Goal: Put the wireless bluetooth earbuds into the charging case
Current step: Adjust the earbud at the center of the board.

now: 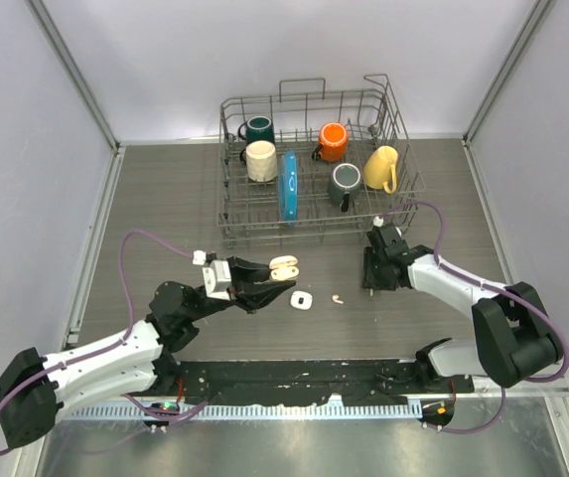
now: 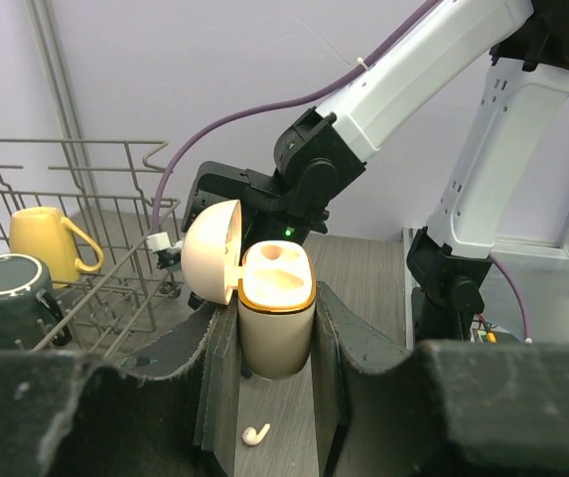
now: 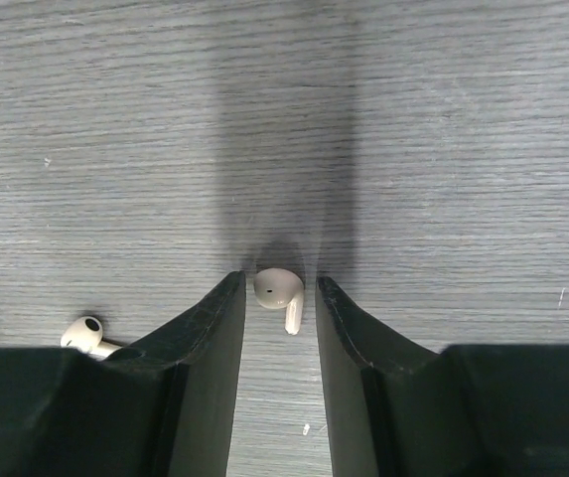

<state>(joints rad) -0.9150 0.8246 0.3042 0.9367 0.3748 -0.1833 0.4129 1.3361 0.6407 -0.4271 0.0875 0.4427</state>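
Note:
The cream charging case [image 2: 276, 318] stands upright between my left gripper's [image 2: 276, 340] fingers, which are shut on it, its lid [image 2: 210, 250] swung open to the left. The case [image 1: 283, 266] hangs well above the table, near the middle. One earbud [image 2: 255, 434] lies on the table under it. My right gripper [image 3: 279, 280] points down at the table with a white earbud [image 3: 277, 288] lying between its fingertips, a thin gap on each side. Another earbud [image 3: 85, 335] lies to its left. From above, the right gripper [image 1: 370, 278] hides its earbud, and a loose earbud [image 1: 337, 297] shows beside it.
A wire dish rack [image 1: 403, 189] stands at the back, holding several mugs and a blue plate [image 1: 287, 186]. A small white item [image 1: 302, 300] lies on the table between the grippers, squarish with a dark centre.

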